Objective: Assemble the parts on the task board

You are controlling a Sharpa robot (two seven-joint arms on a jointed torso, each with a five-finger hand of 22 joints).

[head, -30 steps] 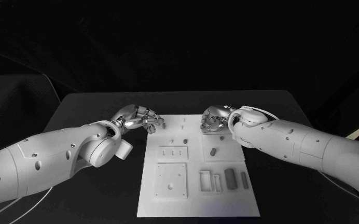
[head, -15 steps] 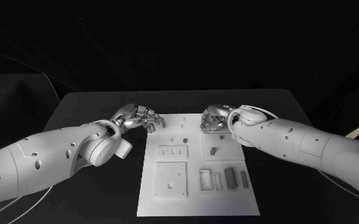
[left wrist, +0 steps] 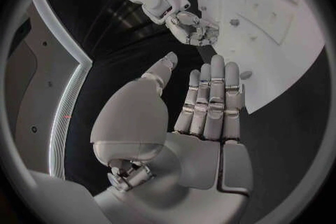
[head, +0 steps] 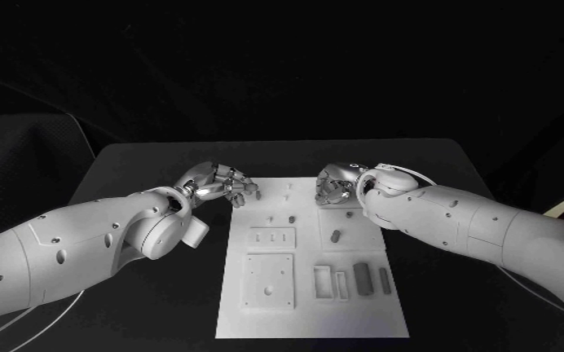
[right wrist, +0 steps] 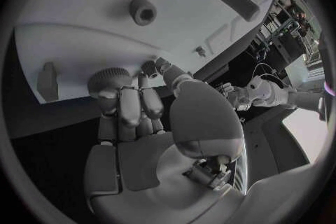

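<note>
The white task board (head: 308,319) lies in the middle of the table. My left hand (head: 220,184) hovers at the board's far left corner, its fingers (left wrist: 212,95) stretched out side by side and holding nothing. A small part (left wrist: 245,74) lies just past their tips. My right hand (head: 334,185) sits at the board's far edge with its fingers (right wrist: 130,102) curled in, and I see a small part between them and the thumb tip. Close to it on the board lie a round part with a hole (right wrist: 143,11), an oblong part (right wrist: 237,1) and a small upright piece (head: 288,193).
Nearer me on the board, two grey bars (head: 362,279) (head: 383,283) lie beside a slotted frame (head: 329,283). A square plate (head: 268,282) and a smaller one (head: 270,240) sit on the board's left half. Black table (head: 141,165) surrounds the board.
</note>
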